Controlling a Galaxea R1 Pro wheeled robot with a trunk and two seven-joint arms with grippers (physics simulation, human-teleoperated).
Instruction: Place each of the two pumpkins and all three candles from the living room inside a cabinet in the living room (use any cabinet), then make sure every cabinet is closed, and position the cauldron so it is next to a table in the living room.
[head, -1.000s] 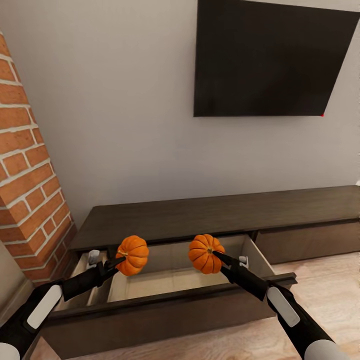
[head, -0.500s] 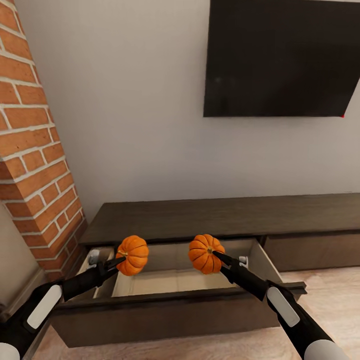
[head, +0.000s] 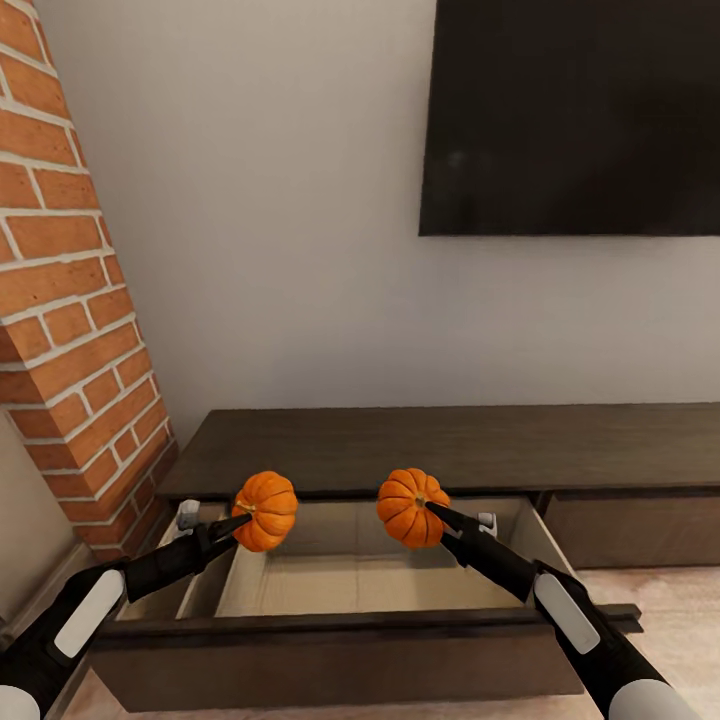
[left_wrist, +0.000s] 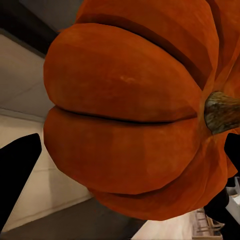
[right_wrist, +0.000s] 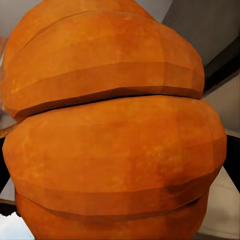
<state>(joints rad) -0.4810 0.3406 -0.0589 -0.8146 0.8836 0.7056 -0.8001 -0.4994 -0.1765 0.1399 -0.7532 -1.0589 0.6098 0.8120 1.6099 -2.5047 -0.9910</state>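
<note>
Two pumpkins hang above the open drawer of the cabinet (head: 430, 450), unchanged against the arms; only the camera has shifted, showing more of the drawer's beige floor. The left pumpkin (head: 266, 510) is pinched in the left gripper (head: 240, 519), the right pumpkin (head: 410, 507) in the right gripper (head: 432, 509), each at the fingertips
</note>
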